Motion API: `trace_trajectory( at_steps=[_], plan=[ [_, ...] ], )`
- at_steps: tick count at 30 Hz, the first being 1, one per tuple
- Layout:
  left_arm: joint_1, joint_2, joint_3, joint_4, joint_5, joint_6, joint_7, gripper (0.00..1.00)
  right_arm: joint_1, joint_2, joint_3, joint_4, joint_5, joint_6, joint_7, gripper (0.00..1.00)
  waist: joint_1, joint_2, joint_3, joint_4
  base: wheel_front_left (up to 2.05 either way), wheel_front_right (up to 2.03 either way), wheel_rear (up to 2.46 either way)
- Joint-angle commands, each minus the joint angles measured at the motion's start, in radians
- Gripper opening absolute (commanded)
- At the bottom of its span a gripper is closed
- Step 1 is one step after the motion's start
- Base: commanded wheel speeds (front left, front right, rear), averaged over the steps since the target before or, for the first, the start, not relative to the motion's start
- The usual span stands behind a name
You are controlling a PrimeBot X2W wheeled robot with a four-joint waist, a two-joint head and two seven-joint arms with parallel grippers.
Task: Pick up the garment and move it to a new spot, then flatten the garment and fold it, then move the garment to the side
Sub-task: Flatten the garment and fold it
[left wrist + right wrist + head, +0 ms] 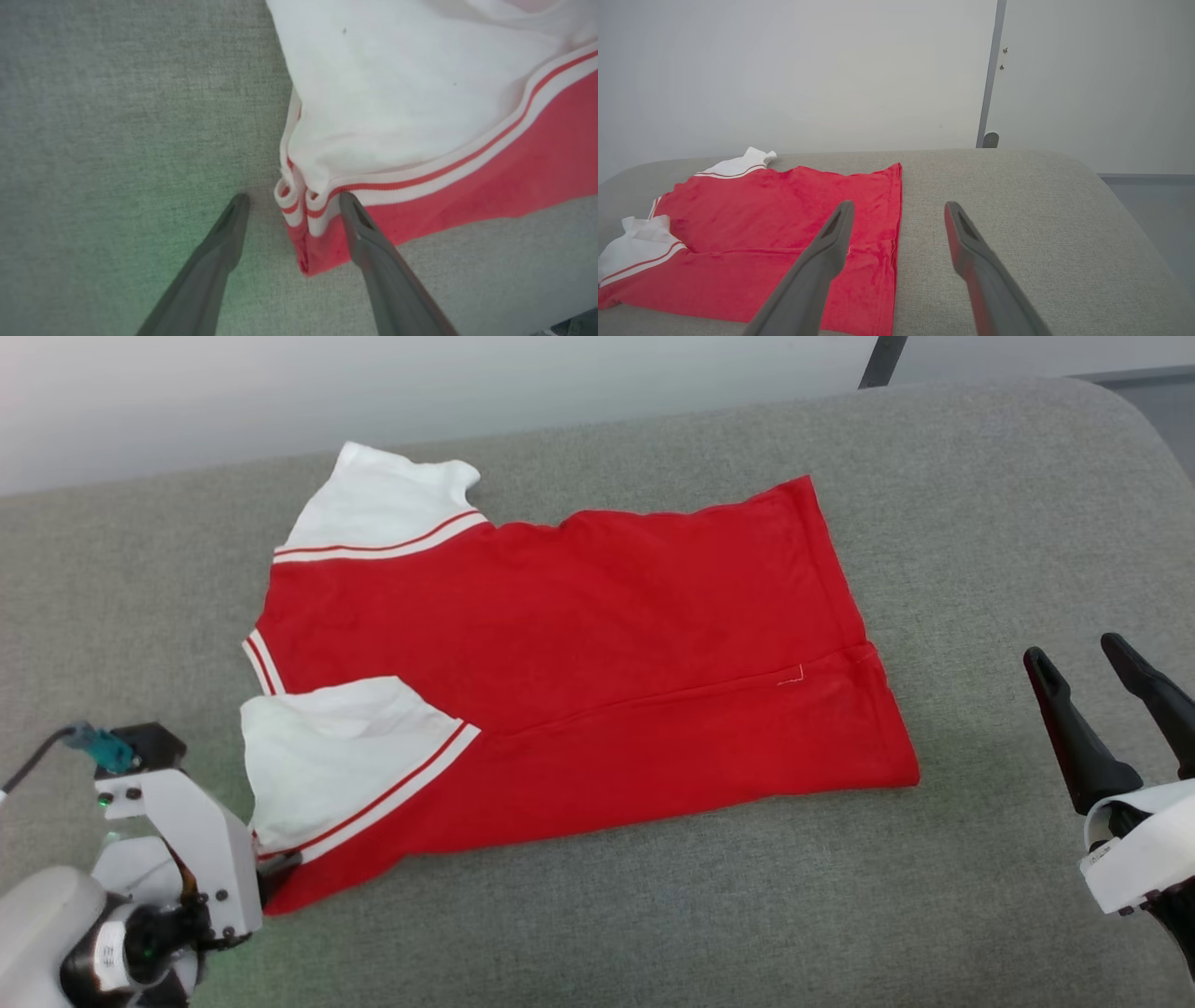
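Now, across the grey cushion (pixel 653 915) your red jersey (pixel 579 644) lies spread, one side folded over. Soft, light cloth, I'd say: it'll sag, so pinch the thicker striped trim (pixel 420 175). Your left gripper (pixel 293 198) straddles that bunched corner, jaws apart; your right gripper (pixel 1074 649) hangs wide open, well clear of the hem.

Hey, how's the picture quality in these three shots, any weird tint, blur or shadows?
Left wrist view: green cast on the cushion beside the left claw; garment slightly soft, washed out. Head view: even light, faint shadow along the garment's near edge. Right wrist view: evenly lit.
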Motion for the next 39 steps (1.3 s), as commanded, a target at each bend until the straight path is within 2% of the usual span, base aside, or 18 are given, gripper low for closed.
trace_trajectory(
  at_steps=[1, 5, 6, 7, 8, 13, 23, 31, 39],
  plan=[
    [0.004, -0.016, -0.016, 0.024, -0.009, -0.008, 0.017, 1.0, 0.006, 0.007, -0.004, -0.005, 0.016, -0.001, 0.005, 1.0, 0.0, -0.0001, 0.006, -0.001, 0.0, 0.0, 0.0],
    [-0.003, -0.054, -0.024, 0.068, -0.026, -0.022, 0.028, 1.0, 0.007, 0.007, 0.003, -0.002, 0.015, -0.001, 0.026, 1.0, 0.0, -0.0001, 0.013, 0.002, 0.0, 0.0, 0.0],
    [-0.002, -0.065, -0.027, 0.078, -0.035, -0.027, 0.035, 0.86, 0.008, 0.004, 0.006, 0.0, 0.017, -0.001, 0.034, 1.0, 0.0, -0.0001, 0.015, 0.004, 0.0, 0.0, 0.0],
    [-0.003, -0.076, -0.026, 0.087, -0.041, -0.034, 0.036, 0.37, 0.01, 0.006, 0.008, 0.003, 0.021, -0.001, 0.042, 1.0, 0.0, -0.0001, 0.016, 0.005, 0.0, 0.0, 0.0],
    [-0.007, -0.086, -0.023, 0.093, -0.041, -0.041, 0.03, 0.0, 0.011, 0.003, 0.011, 0.003, 0.022, -0.001, 0.053, 1.0, 0.0, -0.0001, 0.019, 0.007, 0.0, 0.0, 0.0],
    [-0.021, -0.103, -0.016, 0.134, -0.049, -0.068, 0.02, 0.0, 0.016, -0.008, 0.028, 0.014, 0.041, -0.001, 0.142, 1.0, 0.0, -0.0001, 0.03, 0.015, 0.0, 0.0, 0.0],
    [-0.067, -0.134, -0.028, 0.164, -0.026, -0.091, 0.018, 0.0, -0.023, -0.032, 0.047, 0.074, 0.045, -0.001, 0.381, 1.0, 0.0, -0.0001, 0.044, 0.048, 0.0, 0.0, 0.0],
    [-0.109, -0.17, -0.041, 0.165, -0.006, -0.108, 0.015, 0.0, -0.077, -0.041, 0.04, 0.161, 0.031, -0.001, 0.442, 1.0, 0.0, -0.0001, 0.065, 0.087, 0.0, 0.0, 0.0],
    [-0.139, -0.201, -0.052, 0.182, 0.01, -0.125, 0.005, 0.0, -0.133, -0.049, 0.055, 0.278, 0.043, -0.001, 0.451, 1.0, 0.0, -0.0001, 0.091, 0.124, 0.0, 0.0, 0.0]
  ],
)
